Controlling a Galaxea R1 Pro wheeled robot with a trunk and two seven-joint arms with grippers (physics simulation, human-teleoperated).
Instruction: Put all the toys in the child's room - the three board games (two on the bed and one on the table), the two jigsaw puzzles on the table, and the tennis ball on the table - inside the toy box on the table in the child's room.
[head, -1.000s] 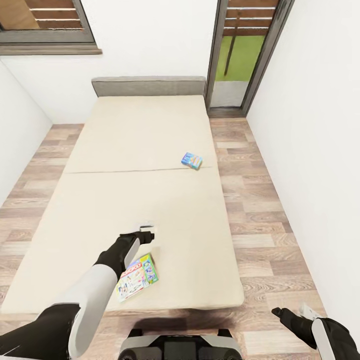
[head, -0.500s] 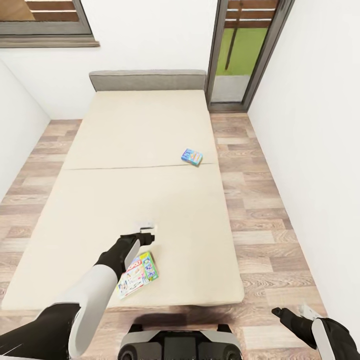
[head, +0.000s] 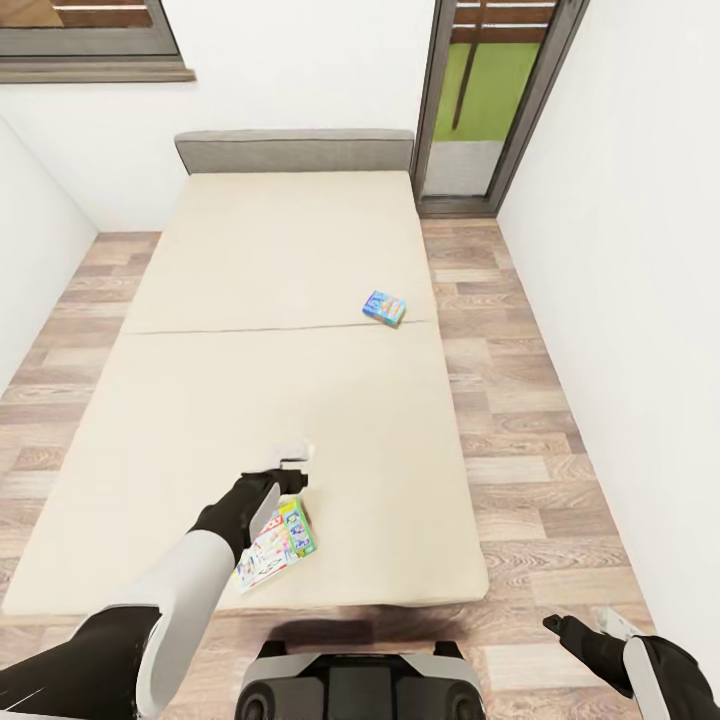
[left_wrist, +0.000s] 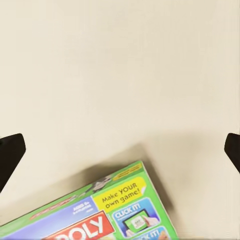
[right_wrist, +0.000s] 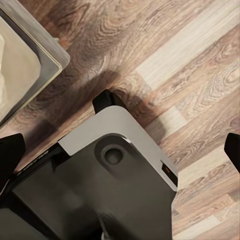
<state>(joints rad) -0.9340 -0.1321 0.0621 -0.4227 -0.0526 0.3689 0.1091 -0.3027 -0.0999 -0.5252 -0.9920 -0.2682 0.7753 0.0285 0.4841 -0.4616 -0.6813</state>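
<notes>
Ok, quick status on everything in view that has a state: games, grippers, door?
Green board game: flat on the bed, near its foot, ungripped.
Blue board game: lying on the bed, by its edge.
Left gripper: open, above the mattress.
Right gripper: open, over the floor.
Door: cannot tell.

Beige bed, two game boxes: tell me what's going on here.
The robot stands at the foot of the wide beige bed. Its left gripper, open, hangs over the mattress just beyond the green-edged Monopoly game box, not touching it. A small blue game box lies farther up. The right gripper is over the floor.
</notes>
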